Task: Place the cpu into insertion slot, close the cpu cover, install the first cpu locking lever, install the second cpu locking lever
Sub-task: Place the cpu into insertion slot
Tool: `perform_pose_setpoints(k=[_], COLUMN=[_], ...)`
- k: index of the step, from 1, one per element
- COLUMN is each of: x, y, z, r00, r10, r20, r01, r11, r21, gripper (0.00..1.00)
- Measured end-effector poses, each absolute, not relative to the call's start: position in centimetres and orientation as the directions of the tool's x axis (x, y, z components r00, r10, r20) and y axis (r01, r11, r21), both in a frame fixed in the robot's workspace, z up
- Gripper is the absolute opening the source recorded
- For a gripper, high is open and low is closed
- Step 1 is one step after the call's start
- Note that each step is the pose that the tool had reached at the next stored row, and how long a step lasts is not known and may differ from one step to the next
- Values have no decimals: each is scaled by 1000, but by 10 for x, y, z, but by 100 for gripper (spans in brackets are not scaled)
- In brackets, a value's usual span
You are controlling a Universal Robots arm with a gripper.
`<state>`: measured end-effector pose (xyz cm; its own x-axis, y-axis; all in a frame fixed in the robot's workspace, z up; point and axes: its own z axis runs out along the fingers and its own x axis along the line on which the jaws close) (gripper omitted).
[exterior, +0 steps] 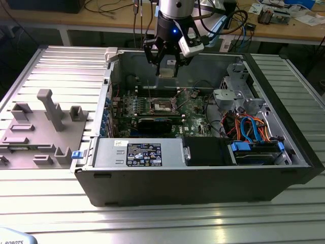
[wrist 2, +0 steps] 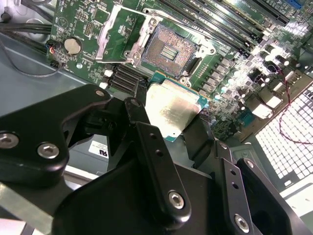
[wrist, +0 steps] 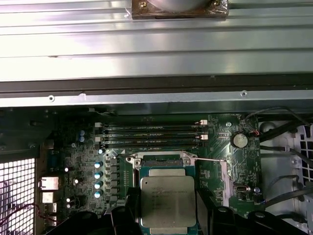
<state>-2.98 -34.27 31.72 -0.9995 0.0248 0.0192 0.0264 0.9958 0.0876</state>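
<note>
My gripper (exterior: 166, 66) hangs over the open computer case, shut on the cpu (exterior: 166, 70). In both wrist views the cpu (wrist 2: 171, 110) (wrist: 167, 200) is a square silver-topped chip with a green edge, pinched between the black fingers (wrist 2: 142, 122). It is held in the air above the green board, apart from it. The insertion slot (wrist 2: 171, 49) lies bare, its dark pin field showing inside a silvery rim. In the first wrist view the cpu hides most of the insertion slot (wrist: 161, 159). The cpu cover (wrist 2: 120, 34) is swung open beside the slot. From outside, the insertion slot (exterior: 162, 104) sits below the gripper.
Long black memory slots (wrist: 151, 136) run beside the socket. A thin metal lever (wrist: 210, 160) sticks out beside the socket. A labelled power supply (exterior: 144, 152) fills the case front, and a drive bay with blue cables (exterior: 254, 134) is on the exterior view's right. A grey fixture tray (exterior: 40, 127) lies outside the case.
</note>
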Motion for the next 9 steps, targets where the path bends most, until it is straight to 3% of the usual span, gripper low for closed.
perform_pose_setpoints(k=[9], x=[-30], y=[-343], z=[314], r00=[-1000], r10=[25], r20=[19], r01=[26], r11=[996], r21=[87], gripper=[55])
